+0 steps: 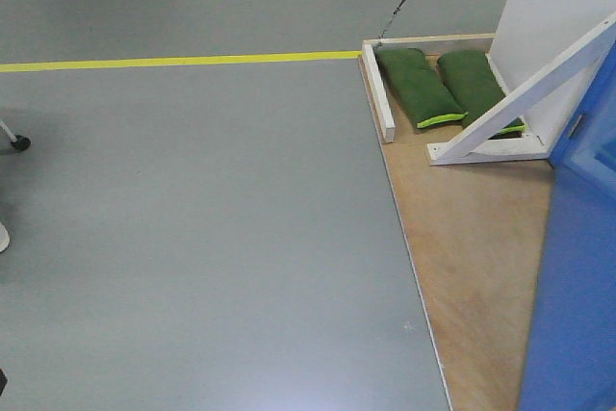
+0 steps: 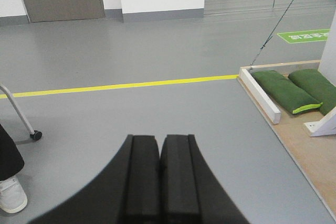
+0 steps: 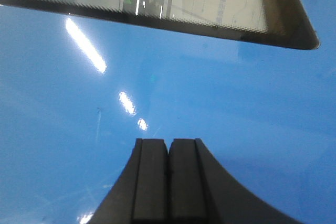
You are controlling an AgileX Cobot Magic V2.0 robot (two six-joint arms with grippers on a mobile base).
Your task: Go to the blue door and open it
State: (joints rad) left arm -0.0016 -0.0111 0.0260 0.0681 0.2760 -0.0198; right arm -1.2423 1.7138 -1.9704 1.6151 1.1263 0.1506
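The blue door (image 1: 577, 276) stands at the right edge of the front view, a glossy blue panel on a plywood platform; a small metal plate (image 1: 577, 126) shows on its edge. Its handle is out of view. In the right wrist view the blue door (image 3: 210, 93) fills the frame, with a dark-framed window (image 3: 157, 3) at the top. My right gripper (image 3: 168, 141) is shut and empty, close before the panel. My left gripper (image 2: 160, 137) is shut and empty, hanging over bare grey floor, left of the platform.
A plywood platform (image 1: 472, 238) with a white wooden rim (image 1: 377, 93) holds two green sandbags (image 1: 419, 89) and a white panel with a diagonal brace (image 1: 525, 103). A yellow floor line (image 1: 173, 62) runs across. A caster wheel (image 1: 19, 142) and someone's shoe (image 2: 11, 195) are at the left.
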